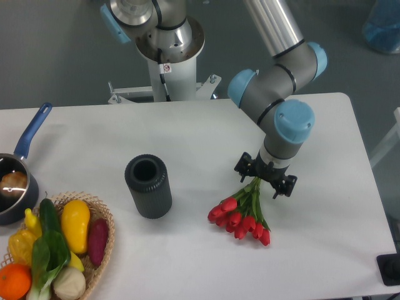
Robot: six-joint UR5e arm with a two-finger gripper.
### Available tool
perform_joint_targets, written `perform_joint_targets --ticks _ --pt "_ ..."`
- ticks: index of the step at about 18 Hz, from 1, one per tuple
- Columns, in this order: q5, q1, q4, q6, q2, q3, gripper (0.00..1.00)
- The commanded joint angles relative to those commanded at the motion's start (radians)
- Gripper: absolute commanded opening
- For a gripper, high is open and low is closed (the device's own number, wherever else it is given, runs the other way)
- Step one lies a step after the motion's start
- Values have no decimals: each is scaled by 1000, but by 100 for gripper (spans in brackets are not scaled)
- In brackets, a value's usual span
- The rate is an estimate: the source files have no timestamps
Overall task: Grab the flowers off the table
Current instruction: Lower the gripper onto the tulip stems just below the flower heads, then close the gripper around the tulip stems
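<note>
arm bent at the elbow, wrist pointing straight down, end effector (264, 179) low, fingers spread apart

light: bright, even | shadows: soft, faint | focus: sharp

Flowers (240, 217) lie on table (187, 144), right of cylinder (149, 186).

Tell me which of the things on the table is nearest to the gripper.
The flowers. The gripper hangs over their stems, while the dark cylinder, the wicker basket and the pan all lie far toward the left of the picture.
</note>
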Motion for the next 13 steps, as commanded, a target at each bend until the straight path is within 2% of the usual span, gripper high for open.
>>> perform_joint_targets --ticks 2,3,5,7,8,9,13 --pt "-3 -5 12 2 -15 3 100" --pt "-3 -6 38 2 -26 3 97" --pt "-3 -18 55 0 -37 9 71" --pt "-5 -20 55 -6 -29 9 38" --pt "-6 -20 55 -8 -26 11 28" --pt "-6 -21 55 -9 -23 11 19" --pt "-6 -14 55 -20 20 21 0"
